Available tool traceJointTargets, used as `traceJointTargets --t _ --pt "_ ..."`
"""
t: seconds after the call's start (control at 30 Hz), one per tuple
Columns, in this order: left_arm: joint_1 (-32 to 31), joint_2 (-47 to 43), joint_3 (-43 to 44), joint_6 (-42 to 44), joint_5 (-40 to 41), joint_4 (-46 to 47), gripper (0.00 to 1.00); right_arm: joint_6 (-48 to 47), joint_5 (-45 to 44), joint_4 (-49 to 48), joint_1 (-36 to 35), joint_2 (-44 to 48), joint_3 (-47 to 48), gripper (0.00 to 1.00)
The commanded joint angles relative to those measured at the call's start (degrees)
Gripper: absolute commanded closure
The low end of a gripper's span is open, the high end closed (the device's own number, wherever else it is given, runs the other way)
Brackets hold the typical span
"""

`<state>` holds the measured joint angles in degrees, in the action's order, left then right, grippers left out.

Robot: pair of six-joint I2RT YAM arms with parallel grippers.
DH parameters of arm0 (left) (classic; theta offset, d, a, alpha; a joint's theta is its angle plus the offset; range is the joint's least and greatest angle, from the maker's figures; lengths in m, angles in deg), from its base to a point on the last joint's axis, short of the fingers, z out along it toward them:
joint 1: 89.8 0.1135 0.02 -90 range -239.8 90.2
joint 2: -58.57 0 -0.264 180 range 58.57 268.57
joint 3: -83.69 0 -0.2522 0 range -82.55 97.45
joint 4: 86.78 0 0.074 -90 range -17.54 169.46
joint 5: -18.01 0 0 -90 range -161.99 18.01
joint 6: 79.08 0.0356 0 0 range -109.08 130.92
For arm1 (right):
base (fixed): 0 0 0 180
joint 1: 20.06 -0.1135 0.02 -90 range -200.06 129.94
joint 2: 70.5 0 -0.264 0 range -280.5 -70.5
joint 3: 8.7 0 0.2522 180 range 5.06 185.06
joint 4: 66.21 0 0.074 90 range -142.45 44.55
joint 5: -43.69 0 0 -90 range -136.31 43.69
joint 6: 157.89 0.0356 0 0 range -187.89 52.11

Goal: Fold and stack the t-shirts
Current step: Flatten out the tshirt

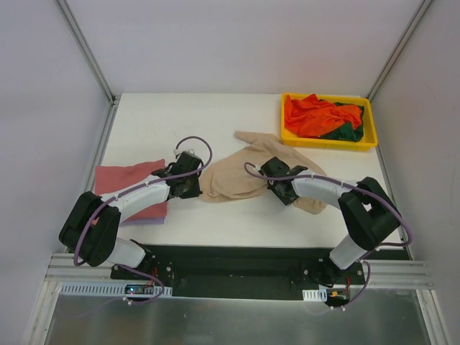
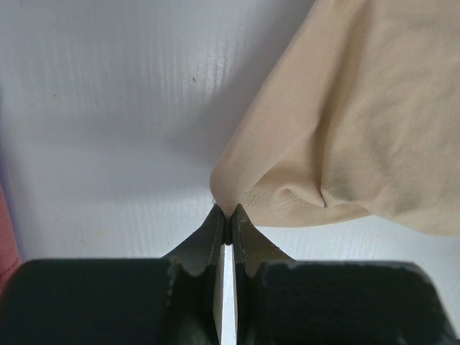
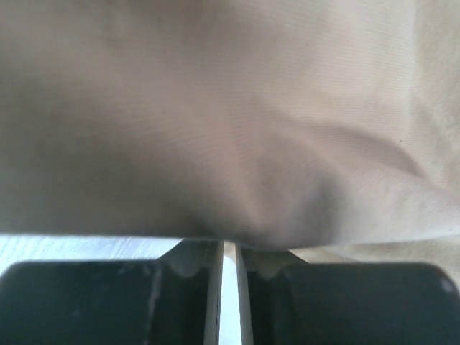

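You can read no text, label, brand, number or sign in any of the three views.

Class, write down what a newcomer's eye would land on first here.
The crumpled tan t-shirt in the middle, with the left gripper and right gripper pinching it from either side. Then the yellow tray in the far right corner, holding an orange shirt and a dark green shirt.
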<state>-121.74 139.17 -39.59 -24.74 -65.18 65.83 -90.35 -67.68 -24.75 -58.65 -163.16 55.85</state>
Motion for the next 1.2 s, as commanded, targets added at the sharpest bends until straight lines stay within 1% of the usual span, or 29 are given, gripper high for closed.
traceJointTargets --t 0.0,0.03,0.07,0.17,0.23,0.33,0.43,0.53,0.67,0.73,0.9,1.0,1.17 --pt "-0.31 -2.02 2.48 1.47 3.56 -2.45 1.0 0.75 -1.83 -1.42 0.71 2.3 -0.77 0.94" --pt "-0.31 -2.2 2.57 1.47 3.91 -2.54 1.0 1.1 -2.71 -2.29 0.71 3.7 -1.3 0.98" --pt "-0.31 -2.37 2.65 1.47 4.0 -2.89 1.0 1.71 -3.59 -2.91 0.62 5.46 -1.91 1.0" --pt "-0.31 -3.51 3.79 1.82 4.62 -3.86 1.0 3.82 -6.84 -4.15 0.71 12.92 -3.49 0.99" --pt "-0.31 -5.0 4.94 2.17 5.06 -5.17 1.0 6.19 -9.12 -3.36 0.62 20.73 -3.76 1.0" --pt "-0.22 -8.51 7.83 2.26 7.86 -7.81 1.0 10.67 -14.22 3.31 0.88 31.54 -0.7 0.99" --pt "0.21 -13.34 10.82 2.61 10.5 -10.01 1.0 11.64 -13.97 3.94 2.63 41.3 2.9 0.99" --pt "1.35 -18.27 16.69 3.75 13.48 -13.52 1.0 12.7 -15.19 4.81 6.67 46.51 9.13 1.0" --pt "3.72 -23.1 26.45 6.38 18.32 -19.49 1.0 11.65 -25.02 6.83 10.28 46.17 21.26 1.0" --pt "5.39 -24.78 31.2 8.4 20.34 -20.99 1.0 8.85 -29.68 7.01 11.78 44.77 27.15 1.0" --pt "9.79 -26.89 43.86 12.71 26.93 -26.53 1.0 1.82 -37.6 7.28 13.71 41.34 41.48 1.0" --pt "10.15 -28.21 48.7 15.0 28.96 -27.85 1.0 -0.56 -36.83 7.01 13.98 41.33 46.15 1.0" --pt "10.15 -29.8 52.49 15.8 28.88 -27.95 1.0 -2.32 -33.14 6.22 14.07 43.27 49.67 1.0"
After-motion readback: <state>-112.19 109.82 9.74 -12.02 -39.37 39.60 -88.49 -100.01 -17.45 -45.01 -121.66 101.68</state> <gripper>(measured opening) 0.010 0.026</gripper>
